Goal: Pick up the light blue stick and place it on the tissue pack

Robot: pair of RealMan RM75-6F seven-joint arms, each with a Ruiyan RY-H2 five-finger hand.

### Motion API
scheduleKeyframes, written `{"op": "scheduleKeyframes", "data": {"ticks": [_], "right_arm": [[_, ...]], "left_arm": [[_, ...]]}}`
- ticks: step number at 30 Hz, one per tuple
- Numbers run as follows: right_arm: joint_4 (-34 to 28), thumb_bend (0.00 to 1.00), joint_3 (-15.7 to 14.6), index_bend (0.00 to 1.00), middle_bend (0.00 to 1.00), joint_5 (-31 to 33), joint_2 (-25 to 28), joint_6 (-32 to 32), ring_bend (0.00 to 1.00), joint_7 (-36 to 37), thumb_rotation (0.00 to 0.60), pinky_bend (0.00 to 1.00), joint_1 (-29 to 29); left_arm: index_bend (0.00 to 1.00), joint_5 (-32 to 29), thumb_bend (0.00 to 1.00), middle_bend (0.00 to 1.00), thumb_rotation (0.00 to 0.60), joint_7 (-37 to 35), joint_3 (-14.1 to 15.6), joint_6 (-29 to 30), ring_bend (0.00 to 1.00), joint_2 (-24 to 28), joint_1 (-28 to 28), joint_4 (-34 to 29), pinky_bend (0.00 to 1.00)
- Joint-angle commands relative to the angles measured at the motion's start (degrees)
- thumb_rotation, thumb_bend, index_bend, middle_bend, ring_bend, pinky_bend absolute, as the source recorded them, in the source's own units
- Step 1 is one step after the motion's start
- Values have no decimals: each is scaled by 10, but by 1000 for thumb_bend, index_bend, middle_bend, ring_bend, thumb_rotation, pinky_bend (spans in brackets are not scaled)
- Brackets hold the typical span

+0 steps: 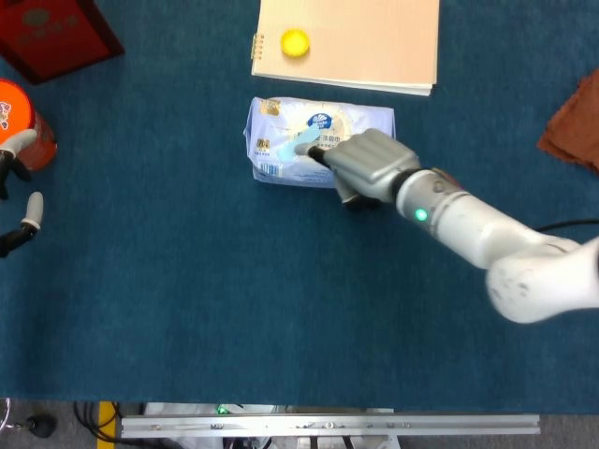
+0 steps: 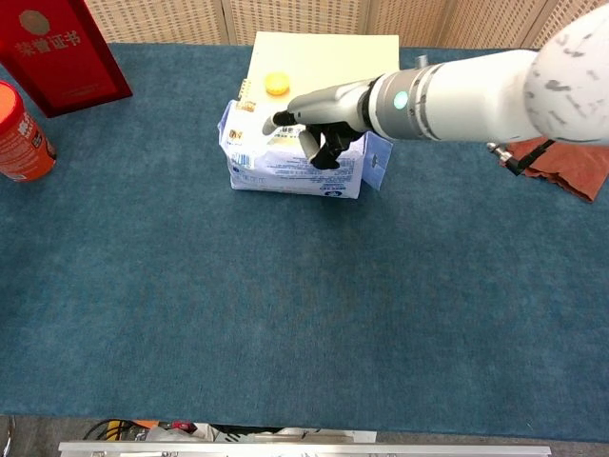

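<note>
The tissue pack (image 1: 323, 123) (image 2: 276, 162) lies on the blue cloth just in front of the notebook. Over its top, my right hand (image 1: 367, 165) (image 2: 325, 122) reaches in from the right and holds nothing, with the light blue stick (image 1: 306, 144) by its fingertips. Only a short piece of the stick shows, lying on the pack. In the chest view the stick is mostly hidden behind the fingers. At the far left edge of the head view my left hand (image 1: 21, 192) holds nothing, with its fingers spread.
A tan notebook (image 1: 360, 47) (image 2: 328, 57) with a yellow disc (image 1: 295, 42) (image 2: 277, 84) lies behind the pack. A red box (image 1: 51, 33) (image 2: 57, 52) and an orange canister (image 1: 14, 117) (image 2: 19, 133) stand at the left. A brown cloth (image 1: 576, 122) (image 2: 561, 171) lies at the right.
</note>
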Motion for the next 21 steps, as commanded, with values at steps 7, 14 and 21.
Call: {"op": "scheduleKeyframes", "data": {"ticks": [7, 14, 21], "right_arm": [[-143, 924, -45, 47, 983, -195, 145, 181, 996, 18, 600, 1000, -167], [-166, 683, -104, 47, 730, -335, 212, 321, 753, 15, 600, 956, -317], [-113, 507, -142, 47, 445, -443, 226, 445, 456, 38, 600, 639, -477]], "left_arm": [[185, 1, 413, 447, 600, -2, 4, 3, 538, 14, 6, -6, 534], [185, 0, 412, 425, 600, 7, 9, 3, 492, 30, 12, -14, 485], [185, 5, 411, 385, 600, 23, 19, 16, 435, 44, 27, -22, 417]]}}
